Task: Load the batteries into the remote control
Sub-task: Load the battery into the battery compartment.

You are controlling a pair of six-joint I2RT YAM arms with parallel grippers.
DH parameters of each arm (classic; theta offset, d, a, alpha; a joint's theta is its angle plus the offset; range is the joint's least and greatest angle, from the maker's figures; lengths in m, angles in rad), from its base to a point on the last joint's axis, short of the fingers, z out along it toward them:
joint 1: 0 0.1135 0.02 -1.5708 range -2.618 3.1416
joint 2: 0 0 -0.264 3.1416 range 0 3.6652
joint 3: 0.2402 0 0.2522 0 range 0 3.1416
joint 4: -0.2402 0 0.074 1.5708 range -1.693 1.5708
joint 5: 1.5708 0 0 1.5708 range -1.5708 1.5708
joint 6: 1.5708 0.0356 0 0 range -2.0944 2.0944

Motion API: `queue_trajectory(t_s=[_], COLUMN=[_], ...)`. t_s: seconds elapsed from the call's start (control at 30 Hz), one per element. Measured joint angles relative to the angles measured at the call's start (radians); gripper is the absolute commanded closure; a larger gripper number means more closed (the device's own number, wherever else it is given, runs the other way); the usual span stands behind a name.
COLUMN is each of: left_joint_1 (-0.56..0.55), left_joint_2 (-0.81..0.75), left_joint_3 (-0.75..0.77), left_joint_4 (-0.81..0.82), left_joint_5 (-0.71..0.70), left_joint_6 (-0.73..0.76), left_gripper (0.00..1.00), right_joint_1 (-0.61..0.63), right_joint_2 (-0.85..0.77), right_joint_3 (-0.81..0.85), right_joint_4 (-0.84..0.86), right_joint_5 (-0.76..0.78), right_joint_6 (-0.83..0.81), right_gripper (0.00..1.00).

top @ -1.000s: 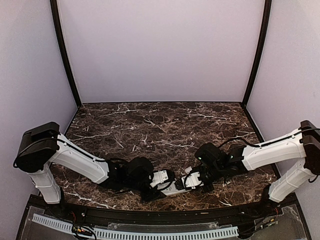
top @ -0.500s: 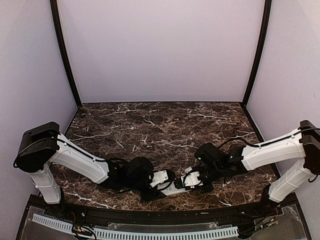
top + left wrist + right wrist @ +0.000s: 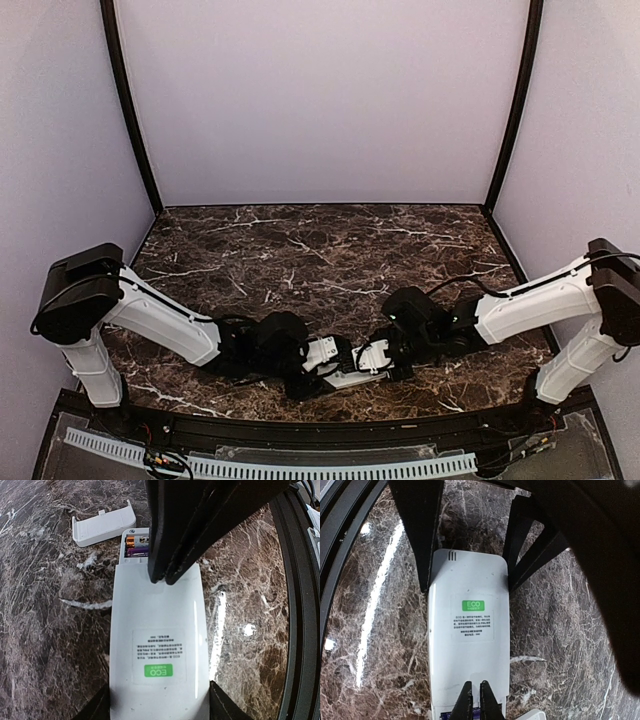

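Observation:
The white remote control (image 3: 157, 630) lies back-up on the marble, with a green ECO label on it. My left gripper (image 3: 159, 705) is shut on its sides at the label end. The battery compartment at the other end is uncovered. In it lies a battery (image 3: 136, 546) with a gold end and a purple body. My right gripper (image 3: 475, 700) is shut with nothing between its fingers, its tips pressed down on the remote control (image 3: 467, 630) at the compartment's edge. In the top view both grippers meet at the remote control (image 3: 345, 378) near the front edge.
The loose white cover plate (image 3: 102, 525) lies on the marble just beyond the compartment end. The black rim of the table (image 3: 300, 630) runs close along one side of the remote.
My right arm has shifted a little to the left, closer over the remote. The left arm has held still with the remote.

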Motion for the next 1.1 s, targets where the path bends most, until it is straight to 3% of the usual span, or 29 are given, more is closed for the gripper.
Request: queue_trajectory(t_s=[0.23, 0.37, 0.5, 0.67, 0.8, 1.0, 1.1], left_joint_1=[-0.001, -0.001, -0.001, -0.002, -0.006, -0.013, -0.014], left_joint_2=[0.003, 0.005, 0.005, 0.005, 0.005, -0.030, -0.067], left_joint_3=[0.000, 0.000, 0.000, 0.011, 0.026, 0.037, 0.034], left_joint_4=[0.000, 0.000, -0.002, -0.021, -0.053, -0.139, -0.216], left_joint_5=[0.003, 0.006, 0.006, 0.001, -0.006, -0.029, -0.048], left_joint_6=[0.016, 0.020, 0.021, 0.023, 0.025, 0.032, 0.034], left_gripper=[0.93, 0.86, 0.68, 0.43, 0.27, 0.05, 0.01], right_joint_1=[-0.031, -0.073, -0.137, -0.210, -0.232, -0.238, -0.234], right_joint_2=[-0.109, -0.236, -0.356, -0.459, -0.419, -0.156, -0.041], right_joint_3=[-0.015, -0.015, -0.016, 0.010, 0.140, 0.478, 0.519], right_joint_4=[-0.020, -0.035, -0.071, -0.101, -0.207, -0.528, -0.629], right_joint_5=[0.007, -0.026, -0.032, 0.062, 0.170, 0.261, 0.256], right_joint_6=[0.023, 0.044, 0.080, 0.280, 0.527, 0.956, 1.087], right_gripper=[0.91, 0.90, 0.78, 0.66, 0.70, 0.80, 0.79])
